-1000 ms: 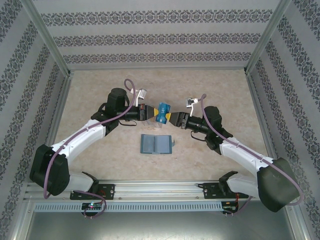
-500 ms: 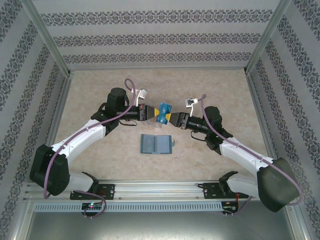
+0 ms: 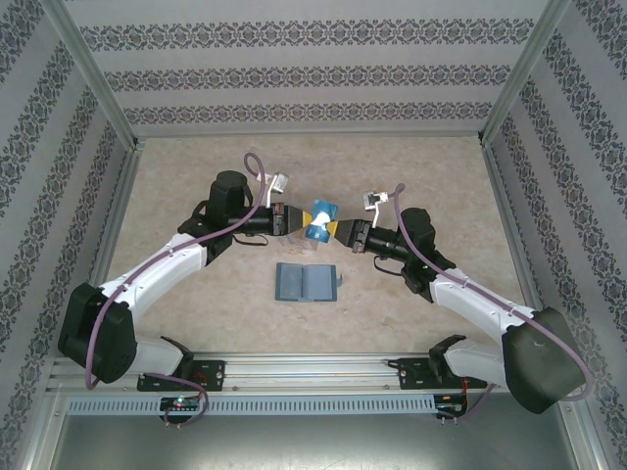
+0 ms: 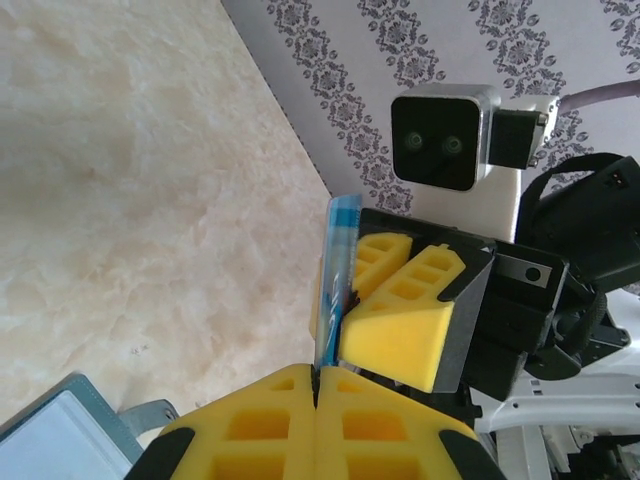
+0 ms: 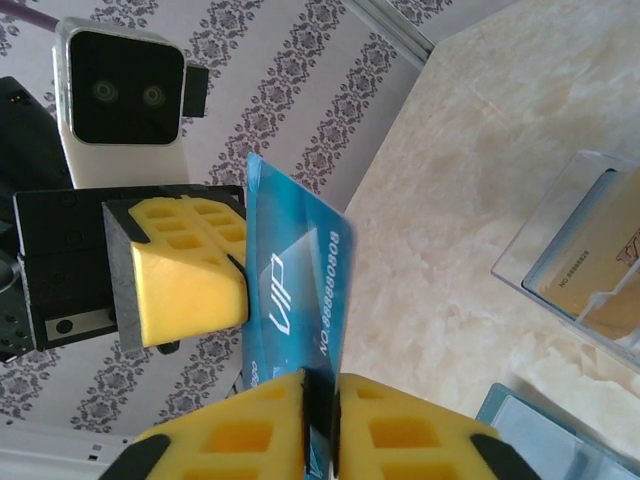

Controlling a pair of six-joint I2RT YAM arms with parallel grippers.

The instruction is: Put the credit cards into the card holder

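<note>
Above mid-table, the two arms meet nose to nose over one blue credit card (image 5: 300, 270); the card is in the air, clear of the table (image 3: 441, 176), lying roughly flat, its long axis running front to back, across the line between the grippers.

Left gripper (image 4: 316, 392): pads pressed together, card coming straight out of the seam; firm pinch.

Right gripper (image 5: 320, 388): fingers nearly together, narrow dark slit between them, card's near end sitting in it at a twist with its face showing; I read this as a pinch too, less squarely seated.

Card: thin, glossy blue, pale "VIP" and a row of digits.

Card holder (image 3: 306, 282): on the table below the card, just to the base side of the meeting point; open flat like a book, long axis left to right, grey-blue pockets up; apart from both grippers, about midway, neither arm plainly nearer.

Coming move, my judgement: one arm lets go, the other brings the card down toward the bases and lines it up with a pocket mouth; which way the mouths face I cannot tell.

Clear case (image 5: 560, 215) near the holder; an orange-tan card (image 5: 590, 265) lies inside.
</note>
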